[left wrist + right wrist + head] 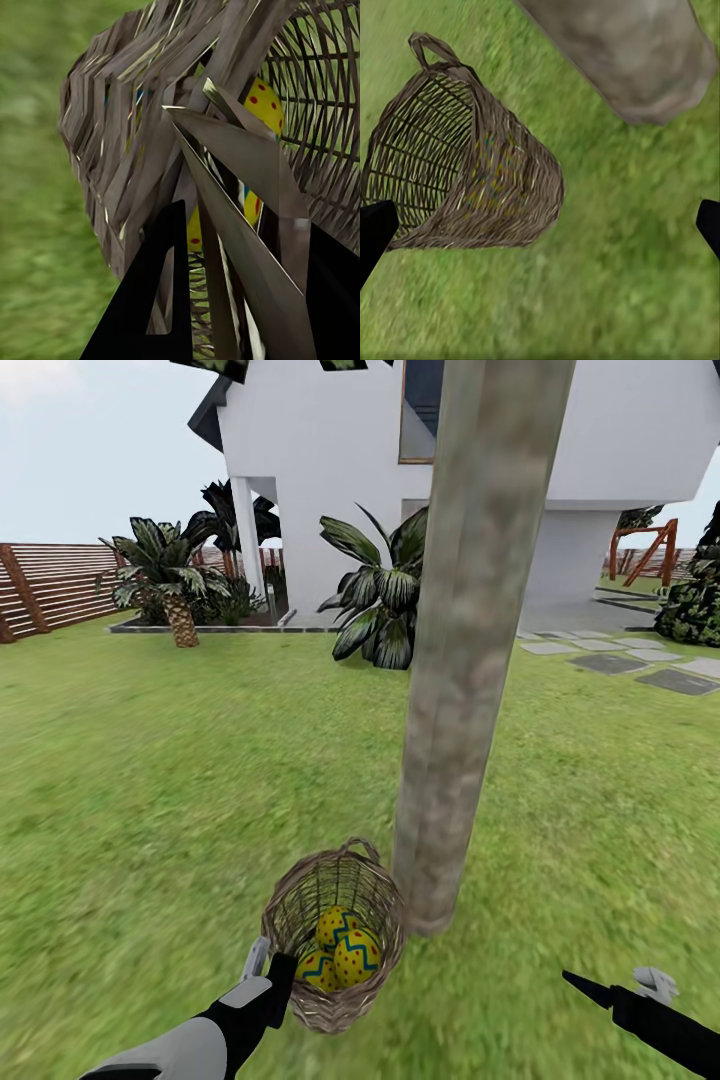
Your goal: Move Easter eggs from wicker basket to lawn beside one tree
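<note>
The wicker basket (335,935) tilts on the lawn (150,810) right at the foot of the tree (470,660), its mouth turned up toward me. Three yellow Easter eggs (345,950) with red dots and blue zigzags lie inside. My left gripper (270,970) is shut on the basket's near wall, one finger inside and one outside. In the left wrist view the woven wall (135,150) runs between the fingers and an egg (264,105) shows through it. My right gripper (622,986) hangs open over grass to the right of the trunk, apart from the basket (472,165).
The trunk base (637,52) stands close beside the basket. Open grass spreads left and right. Farther off are a short palm (175,590), a broad-leaved bush (385,600), a white house (330,460), a slatted fence (50,585) and stepping stones (640,660).
</note>
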Available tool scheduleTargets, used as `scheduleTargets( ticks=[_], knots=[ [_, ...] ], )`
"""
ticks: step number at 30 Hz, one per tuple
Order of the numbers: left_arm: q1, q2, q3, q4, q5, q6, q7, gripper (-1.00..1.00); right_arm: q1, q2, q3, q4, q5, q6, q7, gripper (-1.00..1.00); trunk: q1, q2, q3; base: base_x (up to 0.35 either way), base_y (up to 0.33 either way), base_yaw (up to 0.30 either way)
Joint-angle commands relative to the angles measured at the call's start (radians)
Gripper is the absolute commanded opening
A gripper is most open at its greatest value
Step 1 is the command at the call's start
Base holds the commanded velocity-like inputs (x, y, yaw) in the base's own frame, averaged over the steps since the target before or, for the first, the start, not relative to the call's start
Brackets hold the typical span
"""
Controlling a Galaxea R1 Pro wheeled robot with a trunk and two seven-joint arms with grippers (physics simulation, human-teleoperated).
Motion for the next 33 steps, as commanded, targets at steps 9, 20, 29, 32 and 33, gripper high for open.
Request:
scheduleTargets(
  ticks=[9, 20, 29, 32, 33],
  knots=[
    [0.000, -0.001, 0.006, -0.003, -0.006, -0.001, 0.006, -1.00, -0.003, -0.001, -0.005, -0.006, 0.003, 0.008, 0.010, 1.00, 0.035, -0.064, -0.029, 0.000, 0.000, 0.000],
    [0.000, 0.001, 0.006, -0.004, -0.006, -0.001, 0.006, -1.00, -0.003, -0.003, -0.004, -0.008, 0.008, 0.015, 0.026, 1.00, 0.077, -0.141, -0.064, 0.000, 0.000, 0.000],
    [0.000, 0.001, 0.006, -0.004, -0.006, -0.001, 0.006, -1.00, -0.003, -0.002, -0.004, -0.009, 0.009, 0.010, 0.019, 1.00, 0.111, -0.204, -0.092, 0.000, 0.000, 0.000],
    [0.000, 0.001, 0.006, -0.004, -0.006, -0.001, 0.006, -1.00, -0.003, -0.002, -0.004, -0.009, 0.009, 0.010, 0.020, 1.00, 0.123, -0.225, -0.101, 0.000, 0.000, 0.000],
    [0.000, 0.001, 0.006, -0.004, -0.006, -0.001, 0.006, -1.00, -0.003, -0.002, -0.004, -0.009, 0.009, 0.010, 0.019, 1.00, 0.127, -0.232, -0.104, 0.000, 0.000, 0.000]
  ],
)
